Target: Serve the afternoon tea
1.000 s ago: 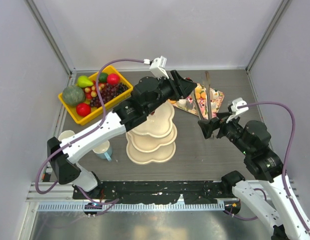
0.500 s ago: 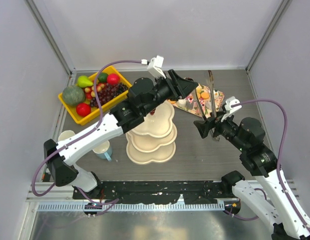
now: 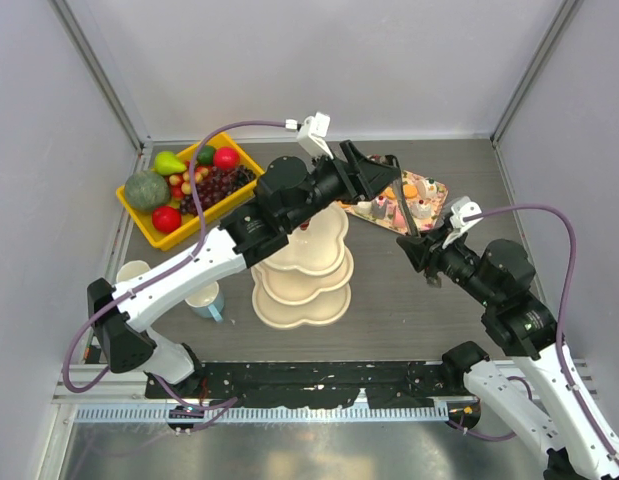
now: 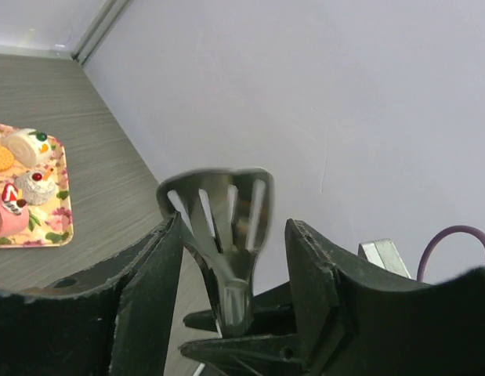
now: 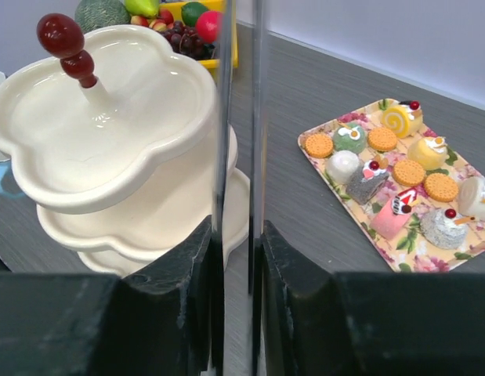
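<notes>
Gleaming cream three-tier clover stand, red knob, tiers bare

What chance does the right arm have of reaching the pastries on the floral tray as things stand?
Probably not yet. The right gripper is shut on the tongs, whose far end sits between the left gripper's fingers. The pastries on the floral tray lie close, otherwise unblocked.

The tongs between the right gripper's matt black plastic jaws are polished, mirror-bright metal. Left of them, the three-tier stand looks glossy and smooth, with a shiny red knob. The table shows a matt, fine-grained wood-look surface.
</notes>
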`<state>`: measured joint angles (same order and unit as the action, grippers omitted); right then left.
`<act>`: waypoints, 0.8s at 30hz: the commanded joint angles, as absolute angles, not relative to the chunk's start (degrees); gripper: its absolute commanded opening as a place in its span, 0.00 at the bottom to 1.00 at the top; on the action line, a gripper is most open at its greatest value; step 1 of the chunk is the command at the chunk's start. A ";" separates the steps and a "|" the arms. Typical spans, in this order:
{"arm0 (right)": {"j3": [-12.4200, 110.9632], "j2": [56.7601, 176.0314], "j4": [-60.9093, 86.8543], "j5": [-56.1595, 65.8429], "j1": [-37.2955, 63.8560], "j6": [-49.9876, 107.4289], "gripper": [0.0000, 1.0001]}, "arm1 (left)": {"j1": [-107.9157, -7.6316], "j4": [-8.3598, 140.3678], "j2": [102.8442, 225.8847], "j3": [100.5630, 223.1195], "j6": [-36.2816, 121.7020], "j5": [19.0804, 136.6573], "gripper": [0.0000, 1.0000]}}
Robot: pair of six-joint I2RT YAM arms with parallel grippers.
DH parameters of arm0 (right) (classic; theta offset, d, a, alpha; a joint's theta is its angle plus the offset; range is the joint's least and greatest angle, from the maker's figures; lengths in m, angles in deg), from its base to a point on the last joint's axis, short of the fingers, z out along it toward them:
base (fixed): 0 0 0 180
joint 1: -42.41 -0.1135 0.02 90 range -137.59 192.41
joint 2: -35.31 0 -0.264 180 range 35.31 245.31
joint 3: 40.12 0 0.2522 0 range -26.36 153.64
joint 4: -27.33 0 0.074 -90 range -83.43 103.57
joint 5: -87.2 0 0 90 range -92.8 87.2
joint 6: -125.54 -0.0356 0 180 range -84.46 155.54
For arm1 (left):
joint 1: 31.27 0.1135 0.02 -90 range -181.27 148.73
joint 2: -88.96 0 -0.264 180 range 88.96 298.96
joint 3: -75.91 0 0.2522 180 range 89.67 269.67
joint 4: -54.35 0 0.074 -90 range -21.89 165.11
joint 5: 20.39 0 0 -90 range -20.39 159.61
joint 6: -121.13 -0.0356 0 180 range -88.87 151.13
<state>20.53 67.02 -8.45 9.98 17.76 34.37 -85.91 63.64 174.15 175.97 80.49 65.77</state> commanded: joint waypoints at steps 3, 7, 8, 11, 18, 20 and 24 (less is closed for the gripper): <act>21.01 65.37 -4.10 7.93 18.06 33.95 0.21 | -85.77 65.46 172.10 175.72 79.82 64.95 0.80; 21.01 65.02 -4.10 7.83 18.06 34.30 0.21 | -85.77 67.93 171.84 176.07 79.65 63.46 0.99; 20.92 65.20 -4.10 8.18 18.06 34.13 0.21 | -85.77 67.93 172.01 176.50 79.65 63.46 0.99; 20.84 65.37 -4.10 8.80 18.06 34.04 0.21 | -85.77 67.84 173.24 177.91 80.43 64.68 0.99; 20.40 66.60 -4.45 9.50 17.97 33.95 0.21 | -85.77 65.39 176.06 180.99 82.63 67.76 0.99; 20.31 66.95 -4.62 9.33 18.06 33.78 0.21 | -85.94 64.60 176.23 180.99 82.98 67.59 0.99; 20.66 67.83 -5.15 9.94 18.06 33.87 0.22 | -86.03 65.20 177.29 181.87 82.90 66.09 0.99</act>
<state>20.36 67.00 -7.49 8.99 18.03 33.95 -85.91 67.55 176.48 178.66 82.18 66.65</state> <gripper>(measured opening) 0.278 0.991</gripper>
